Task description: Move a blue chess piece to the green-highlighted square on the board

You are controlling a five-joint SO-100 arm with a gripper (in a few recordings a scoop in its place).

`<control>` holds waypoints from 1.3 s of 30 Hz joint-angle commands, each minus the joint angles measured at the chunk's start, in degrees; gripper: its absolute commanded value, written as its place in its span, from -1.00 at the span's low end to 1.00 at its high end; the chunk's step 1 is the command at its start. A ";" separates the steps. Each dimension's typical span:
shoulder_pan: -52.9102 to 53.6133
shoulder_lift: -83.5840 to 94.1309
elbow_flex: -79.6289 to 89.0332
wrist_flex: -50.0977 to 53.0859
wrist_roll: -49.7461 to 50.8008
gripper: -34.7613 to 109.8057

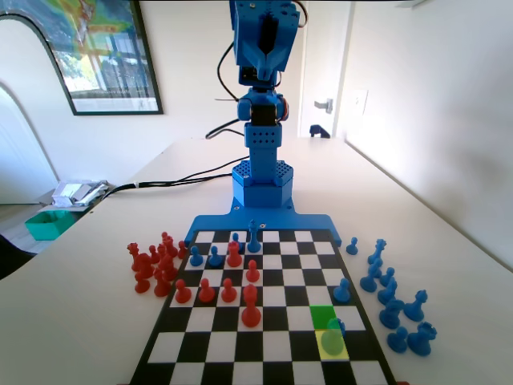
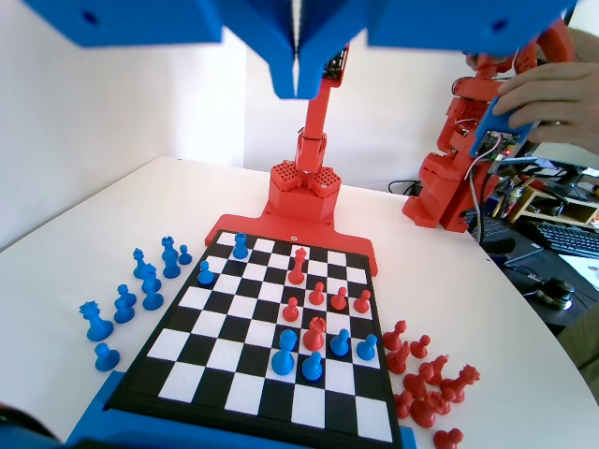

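On the board (image 1: 240, 321), near the right edge in the fixed view, the blue chess piece (image 1: 335, 327) stands with its base on the yellow-tinted square (image 1: 332, 343), its lower part tinted greenish; the green-highlighted square (image 1: 322, 316) lies just beyond it, touching the yellow one, and is bare. There is one green square and one yellow square. In the wrist view the same pawn (image 2: 241, 246) stands on the second row from the far edge, toward the left. High above the board, the end effector (image 2: 298, 79) hangs with its two jaws pressed together to a thin slit and nothing between them. In the wrist view six blue pieces stand on the board: that pawn, one (image 2: 206, 273) at the left edge, and four (image 2: 313, 365) in a near cluster. About ten blue pieces (image 2: 124, 304) rest on the bench (image 2: 84, 253) to the left of the board, and a heap of red pieces (image 2: 426, 379) lies to its right, too tangled to count.
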 commanded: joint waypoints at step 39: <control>0.62 -79.37 -39.11 -15.12 50.36 -0.51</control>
